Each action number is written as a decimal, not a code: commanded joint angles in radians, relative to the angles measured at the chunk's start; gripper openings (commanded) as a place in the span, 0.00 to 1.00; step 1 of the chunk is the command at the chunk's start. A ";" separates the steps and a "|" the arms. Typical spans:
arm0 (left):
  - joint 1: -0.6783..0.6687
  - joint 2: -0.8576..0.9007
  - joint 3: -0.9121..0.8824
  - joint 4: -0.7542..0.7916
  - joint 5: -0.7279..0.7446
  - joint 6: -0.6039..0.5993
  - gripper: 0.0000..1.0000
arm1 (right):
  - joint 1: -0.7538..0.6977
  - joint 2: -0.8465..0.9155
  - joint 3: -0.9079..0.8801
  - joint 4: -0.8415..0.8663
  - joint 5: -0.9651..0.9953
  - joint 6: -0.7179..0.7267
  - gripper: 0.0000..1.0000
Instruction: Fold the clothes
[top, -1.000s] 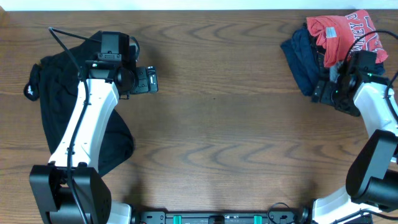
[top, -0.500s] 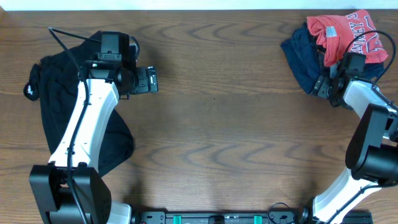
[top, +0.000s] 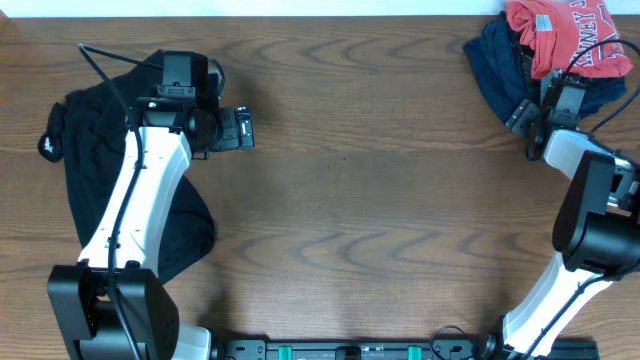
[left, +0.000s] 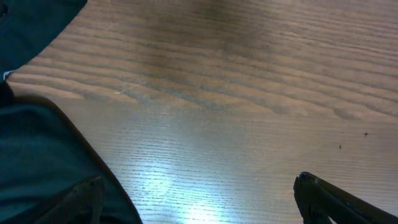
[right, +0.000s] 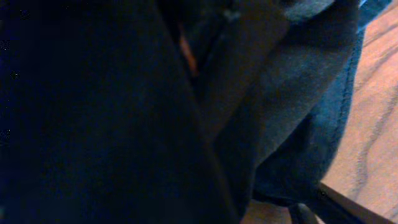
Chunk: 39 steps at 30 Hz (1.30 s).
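Note:
A black garment (top: 85, 170) lies crumpled at the table's left, partly under my left arm; it also shows in the left wrist view (left: 37, 162). My left gripper (top: 245, 130) is open and empty over bare wood (left: 199, 205), just right of the black garment. A pile of a navy garment (top: 495, 65) and a red printed shirt (top: 570, 35) sits at the far right corner. My right gripper (top: 523, 115) is pressed into the navy garment (right: 280, 124), which fills its wrist view. Only one fingertip (right: 305, 214) shows, set wide.
The wooden table (top: 350, 200) spans the view. The far edge (top: 350, 14) runs right behind the clothes pile. The arm bases stand at the near edge.
My right gripper has moved toward the far edge, and the navy and red pile has shifted with it toward the back right corner. The left arm has not moved.

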 joint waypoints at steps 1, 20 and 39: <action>0.003 0.011 -0.008 0.003 0.006 -0.005 0.98 | 0.040 0.056 -0.022 -0.052 -0.073 0.030 0.88; 0.003 0.011 -0.008 0.002 0.006 -0.005 0.98 | 0.146 -0.827 -0.022 -0.715 -0.252 -0.203 0.99; 0.003 0.011 -0.008 0.002 0.006 -0.005 0.98 | 0.164 -1.346 -0.022 -0.990 -0.398 -0.203 0.99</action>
